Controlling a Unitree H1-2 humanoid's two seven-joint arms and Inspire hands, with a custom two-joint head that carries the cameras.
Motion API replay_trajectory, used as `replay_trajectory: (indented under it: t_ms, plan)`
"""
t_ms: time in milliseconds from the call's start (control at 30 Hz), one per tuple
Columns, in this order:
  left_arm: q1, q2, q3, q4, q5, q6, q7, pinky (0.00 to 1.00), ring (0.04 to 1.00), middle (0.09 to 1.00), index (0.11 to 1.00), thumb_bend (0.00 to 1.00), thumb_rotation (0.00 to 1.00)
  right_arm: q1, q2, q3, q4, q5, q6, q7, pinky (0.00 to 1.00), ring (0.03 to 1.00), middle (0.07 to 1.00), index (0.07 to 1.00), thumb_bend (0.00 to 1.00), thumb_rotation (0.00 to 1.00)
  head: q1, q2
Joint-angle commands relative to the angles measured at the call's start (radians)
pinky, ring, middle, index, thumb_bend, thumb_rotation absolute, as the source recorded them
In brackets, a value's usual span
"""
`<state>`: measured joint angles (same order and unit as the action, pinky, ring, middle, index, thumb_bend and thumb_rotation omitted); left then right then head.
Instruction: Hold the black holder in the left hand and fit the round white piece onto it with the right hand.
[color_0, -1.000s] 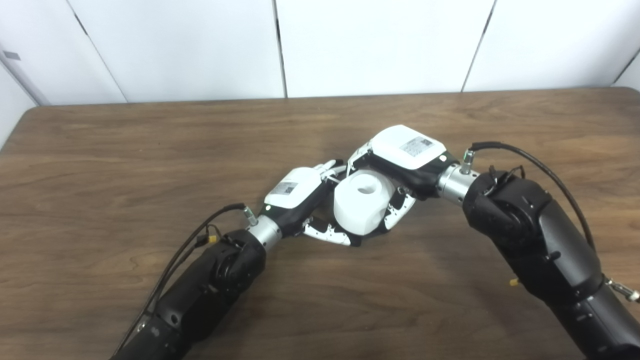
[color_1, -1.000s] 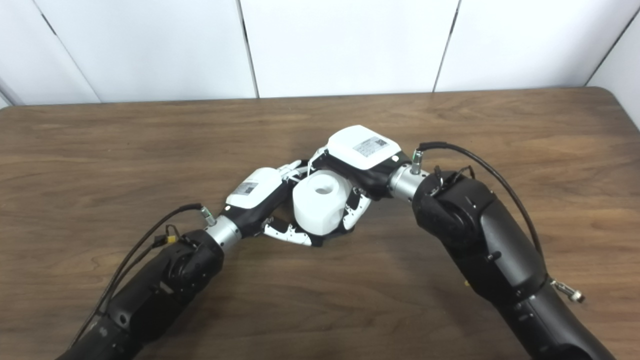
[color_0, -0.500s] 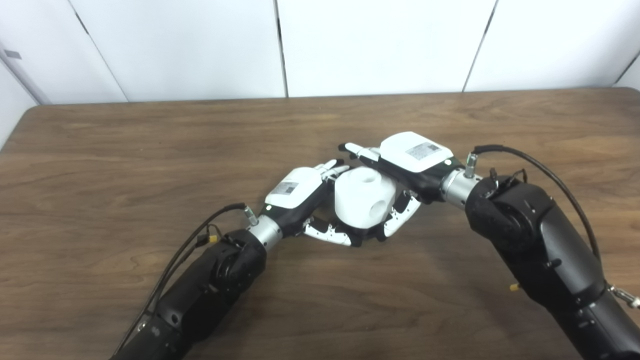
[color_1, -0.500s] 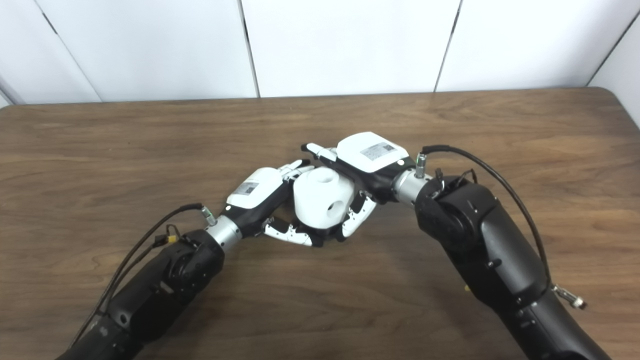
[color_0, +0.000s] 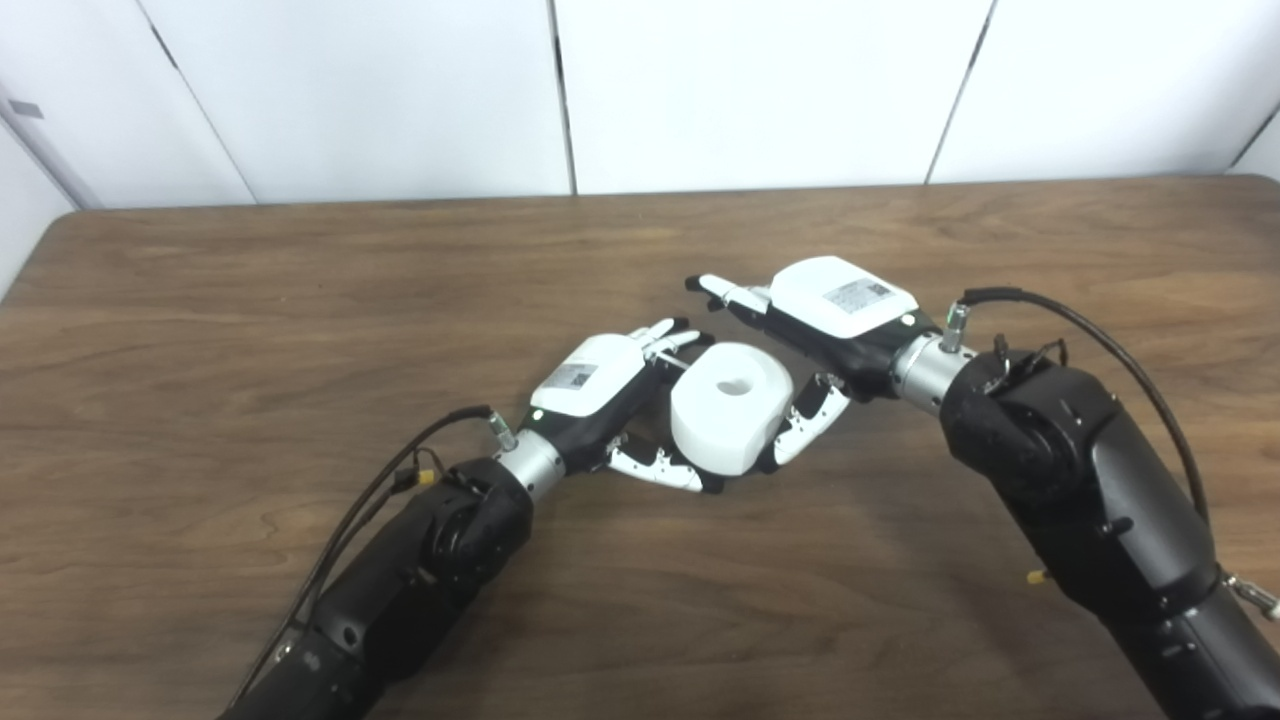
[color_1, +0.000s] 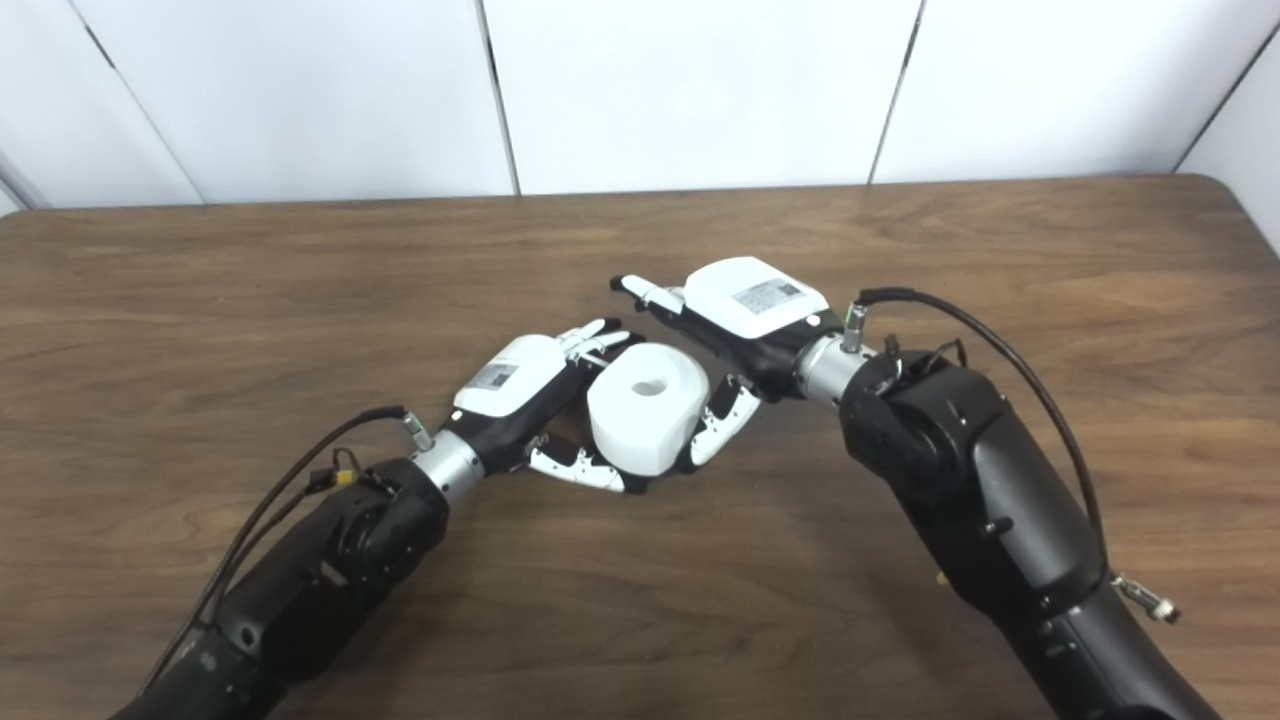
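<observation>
The round white piece (color_0: 730, 408) stands with its hole facing up, between my two hands at the middle of the table. My left hand (color_0: 598, 385) is curled against its left side, with the thumb (color_0: 655, 466) reaching under it. The black holder is almost wholly hidden beneath the white piece and my left hand's fingers. My right hand (color_0: 835, 312) is just right of the piece, its fingers (color_0: 722, 291) stretched out straight past the piece and off it. Its thumb (color_0: 808, 437) lies close to the piece's right side; I cannot tell if it touches.
The brown wooden table (color_0: 300, 290) runs to a white panelled wall at the back. Black cables (color_0: 1090, 345) loop off both wrists. Both dark forearms come in from the bottom edge.
My right hand has opened off the white piece and drawn back to the right. The white piece has settled lower, hole upward. My left hand has stayed put.
</observation>
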<state>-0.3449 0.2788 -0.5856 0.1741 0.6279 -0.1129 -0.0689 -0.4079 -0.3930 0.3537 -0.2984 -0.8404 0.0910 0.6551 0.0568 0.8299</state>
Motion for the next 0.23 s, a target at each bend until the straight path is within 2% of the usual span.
replay_trajectory:
  t_ms: [0, 200]
  plan:
    - [0.045, 0.01, -0.046, 0.062, 0.039, 0.005, -0.083, 0.95, 0.984, 0.921, 0.483, 0.52, 0.07, -0.03, -0.01, -0.031, -0.031, 0.021, -0.014, -0.037, 0.81, 0.842, 0.894, 1.0, 0.97, 0.31, -0.001, 0.0]
    - [0.043, 0.009, -0.044, 0.063, 0.038, 0.005, -0.089, 0.96, 0.987, 0.922, 0.483, 0.52, 0.07, -0.027, -0.03, -0.055, -0.045, 0.046, -0.025, -0.037, 0.8, 0.839, 0.903, 1.0, 0.98, 0.3, -0.001, 0.0]
